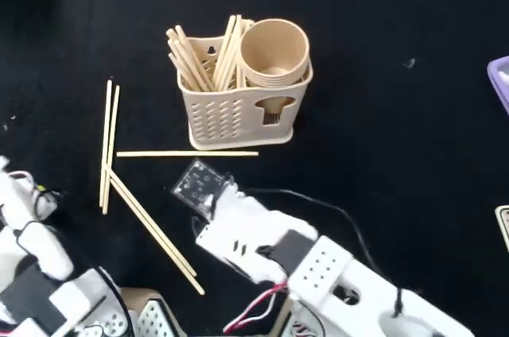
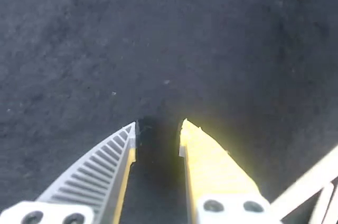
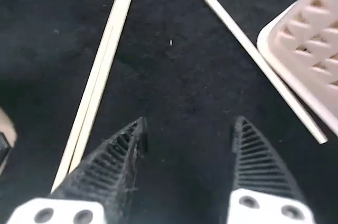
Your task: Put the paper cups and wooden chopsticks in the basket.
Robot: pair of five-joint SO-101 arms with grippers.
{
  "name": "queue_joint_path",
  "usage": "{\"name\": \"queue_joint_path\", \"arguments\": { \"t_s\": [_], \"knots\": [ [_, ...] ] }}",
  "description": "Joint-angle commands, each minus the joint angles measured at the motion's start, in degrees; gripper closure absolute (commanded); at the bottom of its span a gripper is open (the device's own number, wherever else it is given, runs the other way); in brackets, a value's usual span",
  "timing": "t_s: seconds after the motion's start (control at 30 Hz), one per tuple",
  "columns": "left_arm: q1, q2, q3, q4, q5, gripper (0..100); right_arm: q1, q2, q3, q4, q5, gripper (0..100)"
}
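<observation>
Two arms share a black table (image 1: 413, 138): the right arm (image 1: 318, 265) comes in from the near right corner, and the left arm (image 1: 36, 273) sits at the near left corner. Toward the far middle stands the basket (image 1: 238, 118), a pale slotted holder with two compartments. Stacked paper cups (image 1: 274, 51) stand upright in the compartment on the right, and a bundle of chopsticks (image 1: 199, 59) leans in the one on the left.

Five more lie flat on the table, outside the basket. We see a side-by-side pair (image 1: 107, 142) off to the basket's left, a single chopstick (image 1: 187, 153) lying crosswise just in front of the basket, and a slanted pair (image 1: 155, 226) running from the foot of the first pair toward the near edge.

The right gripper (image 3: 190, 123) hovers over the table just in front of the basket, between the single chopstick and the slanted pair. Its jaws are spread wide and grip nothing. From its wrist camera we see the slanted pair passing just beside one finger, apart from it, while the single chopstick lies ahead, near the basket's corner.

The left gripper (image 2: 158, 124) points down at the table cloth with its jaws a little parted, gripping nothing.
</observation>
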Motion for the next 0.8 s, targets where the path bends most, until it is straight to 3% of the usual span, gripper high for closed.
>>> {"name": "queue_joint_path", "arguments": {
  "t_s": [0.0, 0.1, 0.23, 0.5, 0.63, 0.77],
  "knots": [
    [-0.92, 5.45, -7.08, -0.53, 3.16, 86, -3.43, 7.96, -5.85, -2.02, -0.97, 71.2],
    [-2.77, 12.66, -12.18, 0.62, 5.19, 86, -8.09, 15.87, -11.12, -2.29, -5.01, 72.3],
    [-4.53, 20.66, -20.88, 8.26, 6.77, 86, -12.48, 27.21, -17.63, -4.31, -8.97, 72.1],
    [-4.44, 25.14, -24.57, 10.46, 6.77, 86, -13.63, 47.16, -28.35, -8.53, -10.9, 72.3],
    [-4.53, 24.7, -24.4, 10.46, 6.77, 86, -13.71, 51.21, -34.15, -0.97, -10.9, 73.2],
    [-4.53, 24.7, -24.4, 10.46, 6.77, 86, -13.71, 55.34, -40.13, 6.77, -10.46, 83.2]
  ]
}}
